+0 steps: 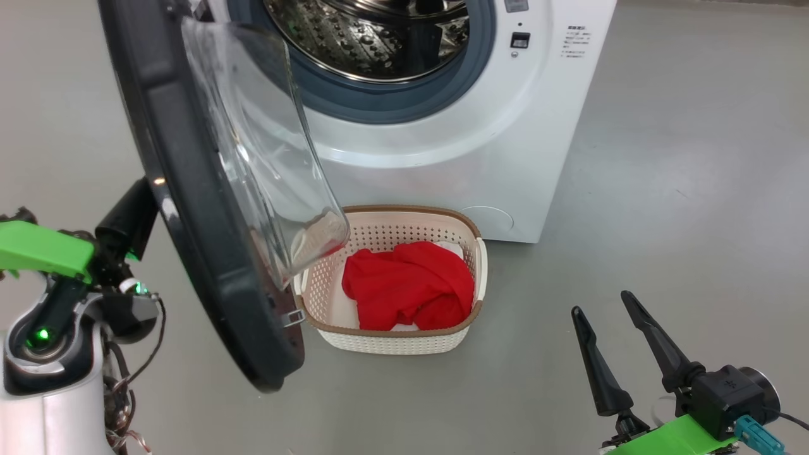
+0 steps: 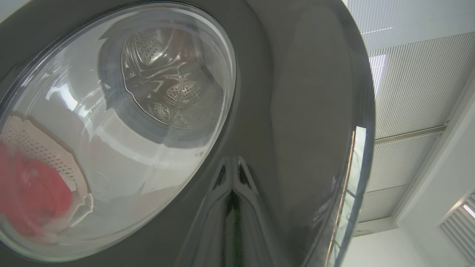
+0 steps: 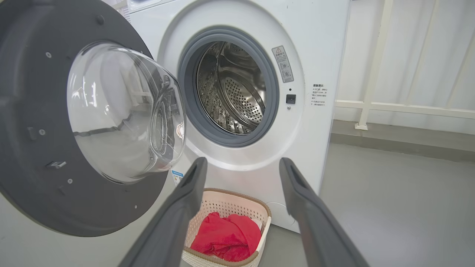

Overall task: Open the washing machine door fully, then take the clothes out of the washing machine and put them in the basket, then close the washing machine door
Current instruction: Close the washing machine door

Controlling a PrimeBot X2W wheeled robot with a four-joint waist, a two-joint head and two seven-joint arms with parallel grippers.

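The washing machine stands with its steel drum open to view. The washing machine door is swung out to the left, its glass bowl facing the machine. My left gripper is shut, its tip against the door's glossy black outer rim; up close the left gripper mirrors itself in that rim. The red clothes lie in the basket on the floor in front of the machine. At the lower right my right gripper is open and holds nothing, well short of the basket.
Grey floor runs right of the machine and in front of the basket. A white railing and a pale curtain stand beyond the machine's right side. The open door overhangs the basket's left edge.
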